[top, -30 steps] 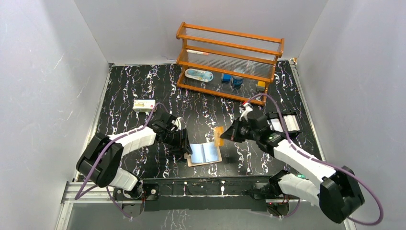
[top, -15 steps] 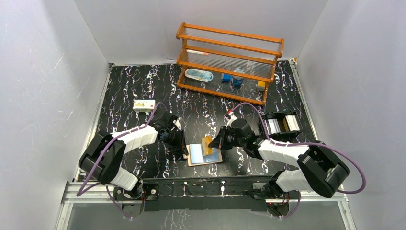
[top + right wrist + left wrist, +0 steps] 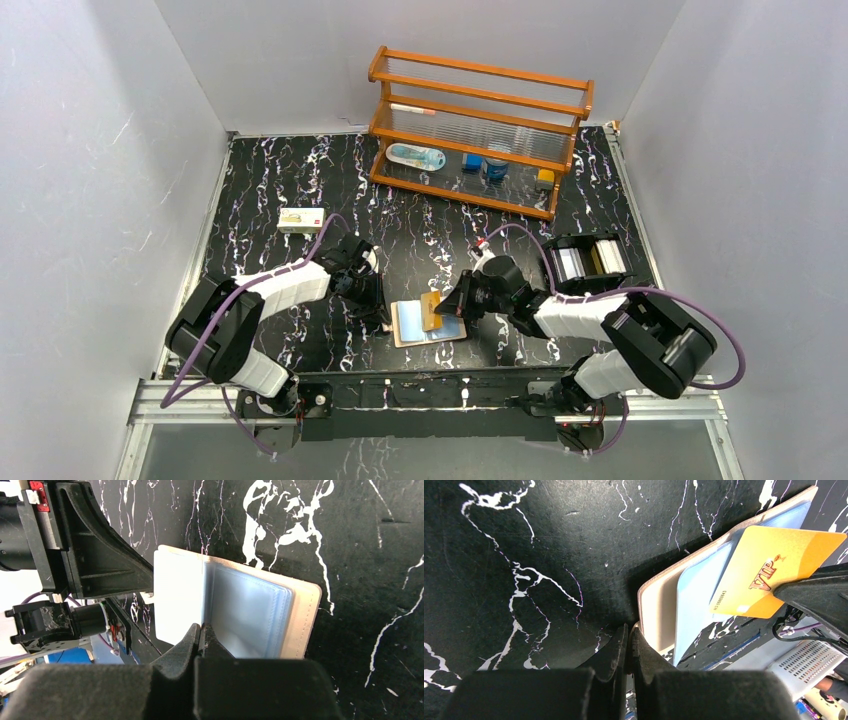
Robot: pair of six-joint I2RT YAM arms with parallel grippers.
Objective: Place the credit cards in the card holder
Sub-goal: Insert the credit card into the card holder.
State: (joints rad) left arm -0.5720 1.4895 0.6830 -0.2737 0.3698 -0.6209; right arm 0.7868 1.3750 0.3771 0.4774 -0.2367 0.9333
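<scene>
The tan card holder (image 3: 405,338) lies open near the table's front, its pale blue sleeves (image 3: 250,615) facing up. My left gripper (image 3: 383,316) is at its left edge, shut on the tan cover's rim (image 3: 651,615); the left wrist view shows the rim between its tips. My right gripper (image 3: 449,307) is shut on a yellowish credit card (image 3: 432,310), marked VIP (image 3: 774,572), held slanted over the open sleeves. In the right wrist view the right gripper (image 3: 201,631) shows that card only edge-on. I cannot tell a light blue card apart from the blue sleeves (image 3: 701,595).
A wooden rack (image 3: 478,95) with small items stands at the back. A small white box (image 3: 300,219) lies at the left. A black-and-white holder (image 3: 590,258) sits behind the right arm. Grey walls close in three sides.
The right gripper brought the yellowish card left and down from above the table onto the open holder. The left gripper closed on the holder's left edge.
</scene>
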